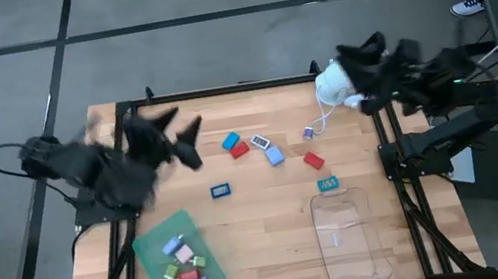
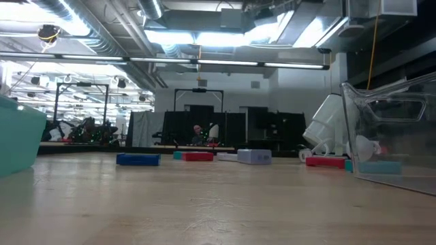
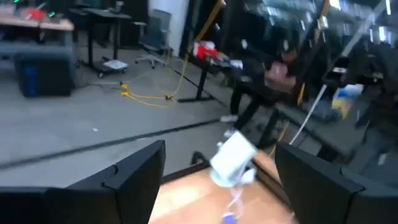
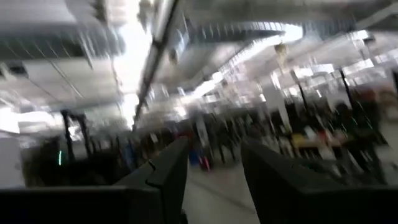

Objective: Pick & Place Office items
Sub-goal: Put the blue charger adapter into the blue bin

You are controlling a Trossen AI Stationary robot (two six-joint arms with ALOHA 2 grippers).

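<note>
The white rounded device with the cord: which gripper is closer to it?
Right. The right gripper hangs just beside the white device at the table's far edge; the left gripper is across the table.

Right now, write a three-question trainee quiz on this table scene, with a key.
1. True or false: the clear tray already holds several office items.
2. Which tray holds small pieces? A) green tray B) clear tray C) both
3. Fill in: the left claw hangs with its fingers ____, holding nothing.

Key: 1 false, it looks empty, while loose pieces such as the red piece lie on the wood; 2 A; 3 open.
</note>
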